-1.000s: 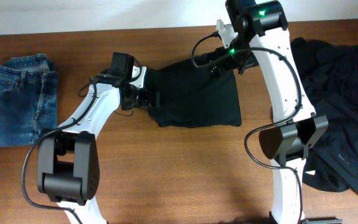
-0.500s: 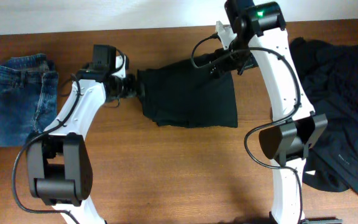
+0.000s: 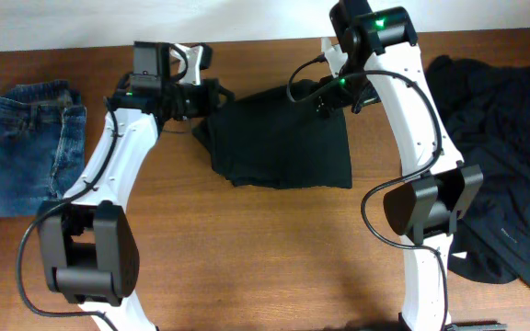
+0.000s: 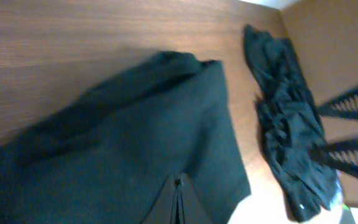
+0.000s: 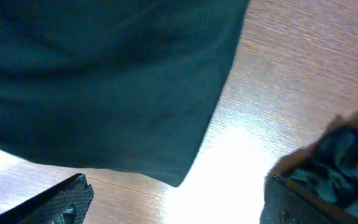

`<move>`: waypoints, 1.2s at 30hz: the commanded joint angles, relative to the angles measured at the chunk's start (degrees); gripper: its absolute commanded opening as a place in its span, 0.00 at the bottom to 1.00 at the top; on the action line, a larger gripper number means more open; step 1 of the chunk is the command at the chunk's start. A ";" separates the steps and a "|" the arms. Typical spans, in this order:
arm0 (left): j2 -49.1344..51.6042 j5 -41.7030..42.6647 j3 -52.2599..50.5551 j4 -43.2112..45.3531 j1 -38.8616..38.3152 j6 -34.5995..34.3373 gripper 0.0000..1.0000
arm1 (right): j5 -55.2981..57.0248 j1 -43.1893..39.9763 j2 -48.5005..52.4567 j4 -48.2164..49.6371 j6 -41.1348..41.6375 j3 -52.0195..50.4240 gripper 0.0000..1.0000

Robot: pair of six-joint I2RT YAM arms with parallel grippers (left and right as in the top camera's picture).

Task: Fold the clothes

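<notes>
A folded black garment [image 3: 283, 138] lies mid-table; it also fills the left wrist view [image 4: 104, 143] and the top of the right wrist view [image 5: 104, 74]. My left gripper [image 3: 219, 92] sits at its far left corner, shut [image 4: 179, 202], with its tips over the black fabric; no fold shows between them. My right gripper [image 3: 325, 99] hovers over the garment's far right part, open [image 5: 179, 205] above bare wood beside a garment corner. Folded blue jeans [image 3: 26, 147] lie at the far left. A heap of black clothes [image 3: 504, 156] is on the right.
The wooden table [image 3: 247, 248] runs to a pale wall along the far edge. The black heap [image 4: 291, 118] shows beyond the garment in the left wrist view, and a bit of it [image 5: 347, 149] in the right wrist view. Both arm bases stand at the near edge.
My left gripper moved away from the garment's left edge up to its far left corner and shut. The garment's left side shifted slightly left. The right arm barely moved.
</notes>
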 commanded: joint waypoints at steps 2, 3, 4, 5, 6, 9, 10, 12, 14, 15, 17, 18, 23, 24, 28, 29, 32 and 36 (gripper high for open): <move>3.23 -0.83 0.50 -0.68 -2.19 2.86 0.01 | 3.56 -0.57 -0.46 -0.02 2.29 -0.22 0.92; 4.66 -2.43 0.50 -0.98 -2.19 2.86 0.00 | 3.58 -0.57 -0.46 -0.20 2.27 -0.22 0.92; 6.14 -3.54 0.50 -1.25 -2.08 2.89 0.01 | 3.58 -0.57 -0.46 -0.42 2.27 -0.22 0.92; 7.63 -4.61 0.50 -1.55 -1.92 2.89 0.00 | 3.58 -0.57 -0.46 -0.68 2.27 -0.22 0.92; 9.29 -5.46 0.50 -1.81 -1.68 2.89 0.01 | 3.58 -0.55 -0.46 -0.94 2.25 -0.22 0.92; 14.27 -7.41 0.50 -2.03 -0.61 2.84 0.01 | 3.58 -0.55 -0.46 -1.73 2.25 -0.22 0.92; 15.54 -7.65 0.50 -2.01 -0.15 2.84 0.01 | 3.58 -0.55 -0.46 -1.86 2.27 -0.22 0.92; 18.12 -7.72 0.50 -1.95 0.85 2.69 0.00 | 3.58 -0.55 -0.46 -2.19 2.25 -0.22 0.92; 19.65 -7.69 0.50 -2.29 1.55 2.58 0.01 | 3.58 -0.55 -0.46 -2.36 2.25 -0.22 0.92; 19.93 -7.72 0.50 -2.69 1.73 2.60 0.01 | 3.58 -0.55 -0.46 -2.38 2.25 -0.22 0.92; 19.93 -7.72 0.50 -3.54 2.08 2.62 0.01 | 3.58 -0.55 -0.46 -2.38 2.25 -0.22 0.92; 19.78 -7.56 0.52 -3.80 2.12 2.62 0.01 | 3.58 -0.55 -0.46 -2.38 2.25 -0.22 0.92; 16.24 -7.87 0.74 -9.44 2.14 4.72 0.00 | 3.61 -0.55 -0.46 -2.38 2.23 -0.22 0.92; 15.52 -8.96 0.74 -11.15 2.16 4.76 0.00 | 3.61 -0.59 -0.46 -2.38 2.19 -0.22 0.92; 13.27 -12.96 0.74 -20.00 2.27 4.76 0.00 | 3.61 -0.61 -0.46 -2.38 1.84 -0.22 0.93; 12.85 -13.49 0.74 -23.21 2.34 4.81 0.00 | 3.61 -0.61 -0.46 -2.38 1.53 -0.22 0.93; 11.96 -15.39 0.74 -33.00 2.99 4.76 0.00 | 3.61 -0.61 -0.46 -2.38 1.14 -0.22 0.93; 9.92 -16.02 0.76 -40.37 6.12 7.37 0.00 | 3.61 -1.01 -0.46 -2.40 1.14 -0.22 0.93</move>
